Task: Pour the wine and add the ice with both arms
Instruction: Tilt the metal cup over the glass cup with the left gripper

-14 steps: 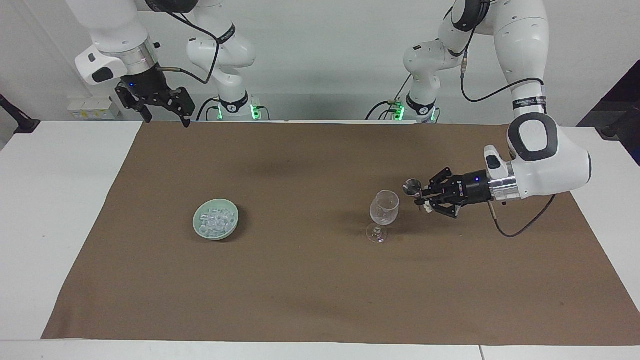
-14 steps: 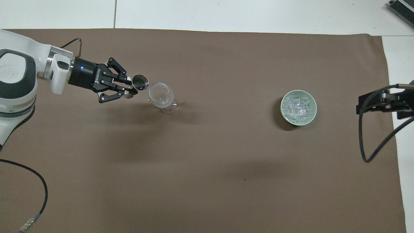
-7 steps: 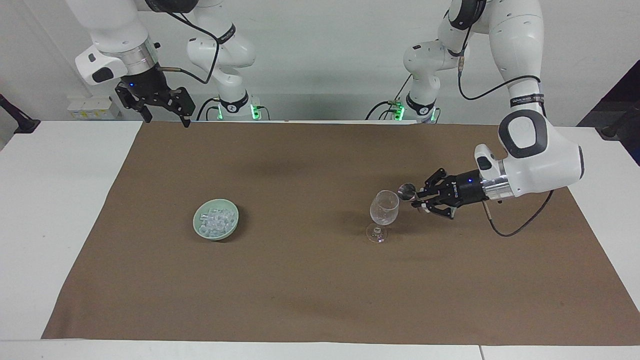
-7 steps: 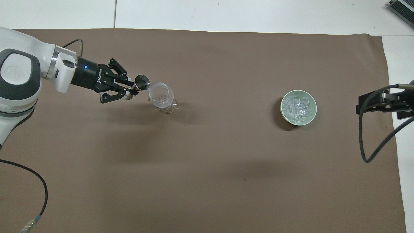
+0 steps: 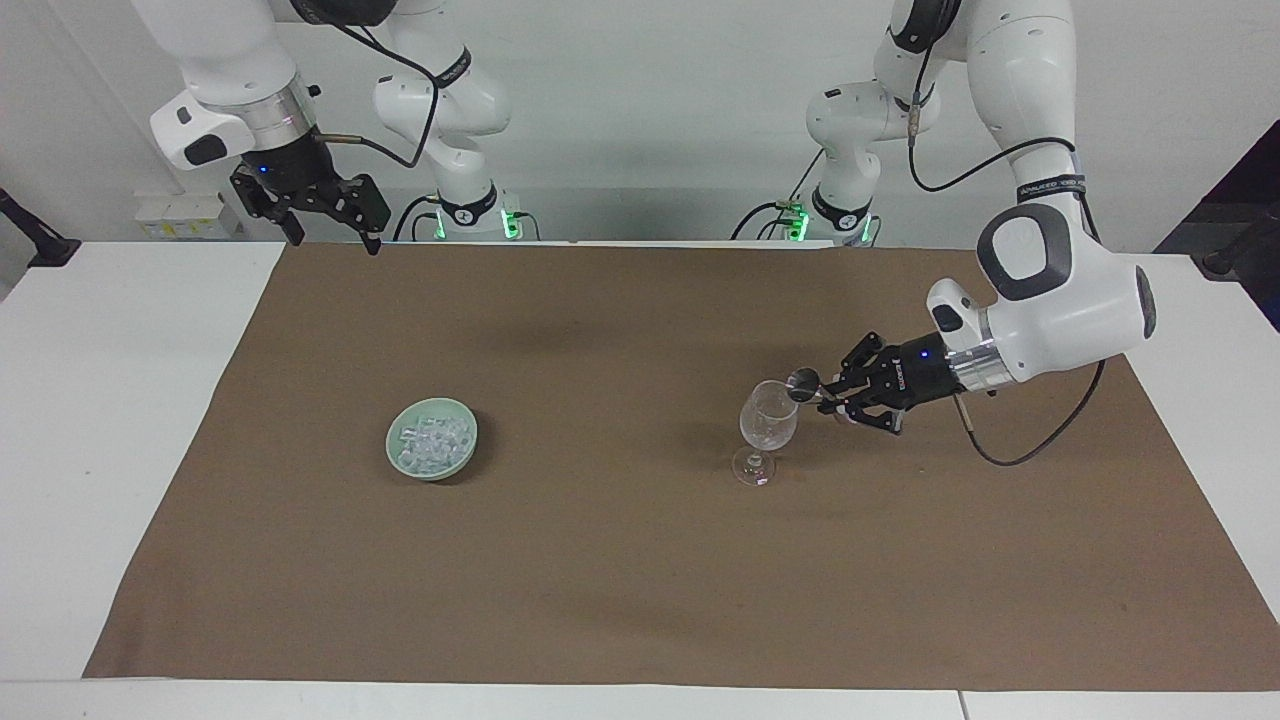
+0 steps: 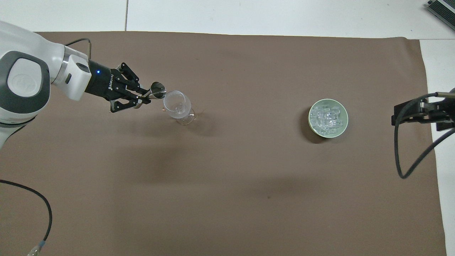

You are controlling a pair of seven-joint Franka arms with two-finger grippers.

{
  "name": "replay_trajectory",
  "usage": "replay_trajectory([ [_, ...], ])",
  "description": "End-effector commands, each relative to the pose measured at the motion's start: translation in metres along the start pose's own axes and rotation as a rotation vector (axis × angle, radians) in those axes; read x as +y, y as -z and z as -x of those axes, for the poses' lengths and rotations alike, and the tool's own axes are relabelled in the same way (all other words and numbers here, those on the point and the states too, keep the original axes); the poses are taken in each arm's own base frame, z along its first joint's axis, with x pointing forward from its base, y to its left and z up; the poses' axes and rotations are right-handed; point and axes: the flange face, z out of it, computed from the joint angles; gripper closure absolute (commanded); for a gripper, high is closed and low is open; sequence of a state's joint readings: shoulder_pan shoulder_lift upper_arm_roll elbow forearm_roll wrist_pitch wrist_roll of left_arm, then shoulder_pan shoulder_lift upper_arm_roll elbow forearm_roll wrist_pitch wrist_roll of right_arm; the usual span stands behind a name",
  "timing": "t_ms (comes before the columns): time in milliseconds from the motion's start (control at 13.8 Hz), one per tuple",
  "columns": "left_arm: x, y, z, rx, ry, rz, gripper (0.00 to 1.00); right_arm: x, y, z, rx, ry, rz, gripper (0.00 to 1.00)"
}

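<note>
Overhead view shows the left claw [image 6: 145, 97] at about 10 o'clock over the brown cloth [image 6: 227, 185], closed on a small metal cup [image 6: 157, 90]. This cup is tilted, and its mouth is just beside the rim of the wine glass [image 6: 176, 106]. Whether the two touch cannot be told. The wine glass stands upright on the cloth, toward the left arm's end of the surface [image 5: 120, 400].

The ice [image 6: 327, 117] lies in a heap inside a pale green bowl [image 6: 312, 128] at about 3 o'clock, well apart from the glass, toward the right arm's end.

In the facing view, the right claw [image 5: 335, 228] hangs at about 11 o'clock over the cloth's side edge beyond the bowl. Its fingers are open and hold nothing, and this arm waits.
</note>
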State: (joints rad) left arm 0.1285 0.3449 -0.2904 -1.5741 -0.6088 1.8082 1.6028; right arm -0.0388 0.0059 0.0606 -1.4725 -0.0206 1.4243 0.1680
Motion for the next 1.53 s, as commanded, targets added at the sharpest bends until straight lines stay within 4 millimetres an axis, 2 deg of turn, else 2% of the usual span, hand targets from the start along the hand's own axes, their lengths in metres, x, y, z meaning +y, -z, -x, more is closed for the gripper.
replay_trajectory([
  [0,0.004,0.0,-0.012,-0.035,0.009,-0.013,1.0,0.004,0.001,0.003,0.009,0.009,-0.021,0.0],
  [73,0.003,0.0,-0.011,-0.037,0.009,-0.013,1.0,0.004,0.001,0.003,0.009,0.009,-0.021,0.0],
  [436,0.01,0.003,-0.036,-0.146,0.036,-0.035,1.0,0.004,0.002,0.004,0.011,0.009,-0.022,0.0],
  [727,0.013,0.007,-0.045,-0.222,0.057,-0.057,1.0,0.004,0.001,0.003,0.009,0.009,-0.021,0.0],
  [800,0.016,0.003,-0.054,-0.234,0.046,-0.056,1.0,0.004,0.001,0.003,0.009,0.009,-0.021,0.0],
  [1164,0.02,0.008,-0.063,-0.322,0.05,-0.084,1.0,0.004,0.002,0.004,0.011,0.009,-0.022,0.0],
  [1455,0.023,-0.001,-0.07,-0.379,0.031,-0.077,1.0,0.004,0.001,0.003,0.009,0.009,-0.021,0.0],
])
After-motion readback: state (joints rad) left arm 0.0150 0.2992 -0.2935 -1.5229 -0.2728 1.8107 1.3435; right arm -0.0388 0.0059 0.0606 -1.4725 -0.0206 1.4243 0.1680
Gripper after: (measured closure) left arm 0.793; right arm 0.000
